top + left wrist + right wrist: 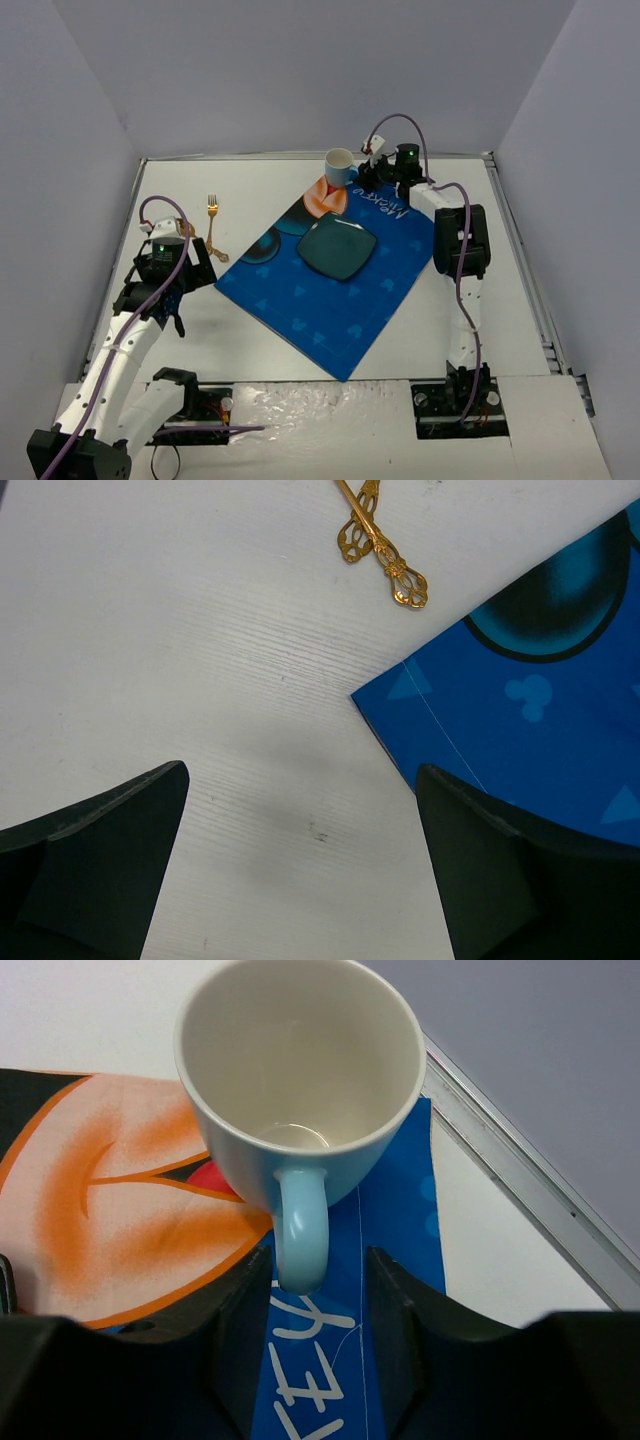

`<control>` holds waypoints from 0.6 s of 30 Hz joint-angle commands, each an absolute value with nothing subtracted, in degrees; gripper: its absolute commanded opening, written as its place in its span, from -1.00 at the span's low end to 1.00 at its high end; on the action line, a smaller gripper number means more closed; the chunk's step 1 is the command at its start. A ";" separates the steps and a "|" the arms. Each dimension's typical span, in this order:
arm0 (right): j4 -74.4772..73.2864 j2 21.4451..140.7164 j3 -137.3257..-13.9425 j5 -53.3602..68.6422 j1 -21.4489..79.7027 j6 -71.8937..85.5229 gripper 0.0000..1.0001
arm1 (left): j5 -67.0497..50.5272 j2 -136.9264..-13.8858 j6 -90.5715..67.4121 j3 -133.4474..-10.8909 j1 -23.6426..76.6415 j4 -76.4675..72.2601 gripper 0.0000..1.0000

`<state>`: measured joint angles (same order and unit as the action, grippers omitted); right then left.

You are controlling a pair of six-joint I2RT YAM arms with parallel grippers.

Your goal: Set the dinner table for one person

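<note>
Pale-blue ceramic mug (300, 1090) stands with its handle between the jaws of our right gripper (318, 1280), parted slightly and clamping nothing. If we retreat askew, a finger could hook the handle and tip it. Our left gripper (300, 830) gapes wide, empty, above the large white rectangular dinner table (200, 660), beside the blue cartoon-print cloth mat (540, 740).

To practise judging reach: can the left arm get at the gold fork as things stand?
Probably yes: the gold fork lies just ahead of the left arm, jaws open, with nothing in between.
</note>
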<state>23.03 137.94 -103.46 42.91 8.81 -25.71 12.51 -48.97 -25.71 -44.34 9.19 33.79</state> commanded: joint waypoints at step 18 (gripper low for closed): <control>20.53 96.32 -81.97 16.06 6.94 1.96 0.97 | 15.15 -61.80 -36.38 -54.68 5.70 34.62 0.94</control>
